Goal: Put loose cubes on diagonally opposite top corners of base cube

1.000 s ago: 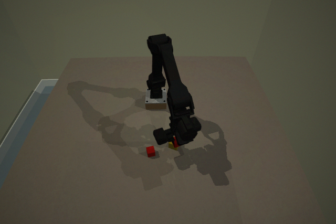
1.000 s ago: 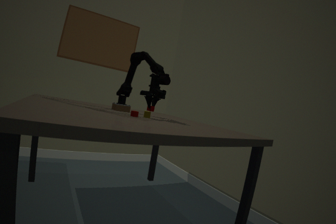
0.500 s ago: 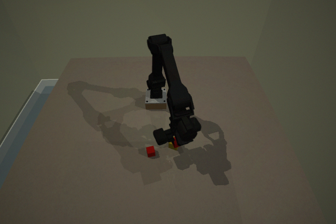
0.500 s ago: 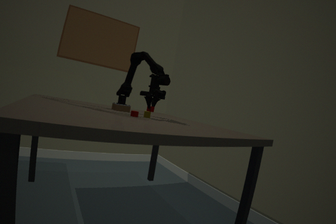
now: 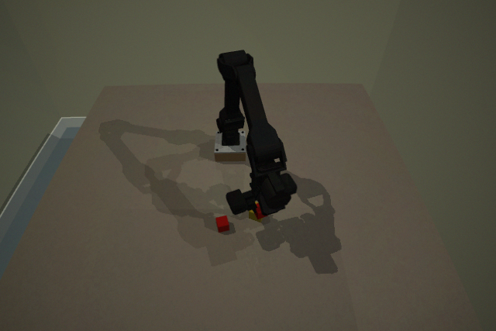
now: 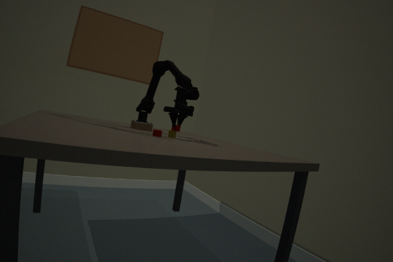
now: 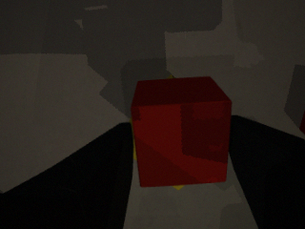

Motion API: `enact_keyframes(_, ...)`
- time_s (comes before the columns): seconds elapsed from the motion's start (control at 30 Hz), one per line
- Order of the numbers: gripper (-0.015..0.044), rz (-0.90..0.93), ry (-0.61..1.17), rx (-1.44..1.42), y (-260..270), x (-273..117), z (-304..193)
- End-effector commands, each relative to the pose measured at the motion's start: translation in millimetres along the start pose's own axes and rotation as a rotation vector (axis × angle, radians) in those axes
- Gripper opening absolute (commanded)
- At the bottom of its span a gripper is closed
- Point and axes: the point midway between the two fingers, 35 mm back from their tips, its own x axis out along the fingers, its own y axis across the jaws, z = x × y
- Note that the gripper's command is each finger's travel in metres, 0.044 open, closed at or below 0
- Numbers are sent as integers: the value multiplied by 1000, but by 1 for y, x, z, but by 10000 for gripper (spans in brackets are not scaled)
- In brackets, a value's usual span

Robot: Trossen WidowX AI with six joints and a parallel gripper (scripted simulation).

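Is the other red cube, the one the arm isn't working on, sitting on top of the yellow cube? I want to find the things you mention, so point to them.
No, the top view shows that red cube [image 5: 222, 224] [image 6: 157, 133] on the table, beside the yellow cube [image 5: 255, 217] [image 6: 172, 134].

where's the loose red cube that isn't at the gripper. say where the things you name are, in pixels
In the top view, the loose red cube [image 5: 222, 224] [image 6: 157, 132] sits on the table, left of the yellow base cube [image 5: 253, 215] [image 6: 172, 134].

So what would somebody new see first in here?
Probably the big black arm, bending over the table. Then the bright red cube between its gripper's fingers, above the yellow cube. Another red cube sits on the table beside the yellow one.
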Motion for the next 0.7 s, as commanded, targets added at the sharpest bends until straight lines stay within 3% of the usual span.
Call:
enact_keyframes(0.0, 205, -5, 0, -1, -1, 0, 0)
enact_keyframes(0.67, 205, 0, 0, 0, 0, -25, 0)
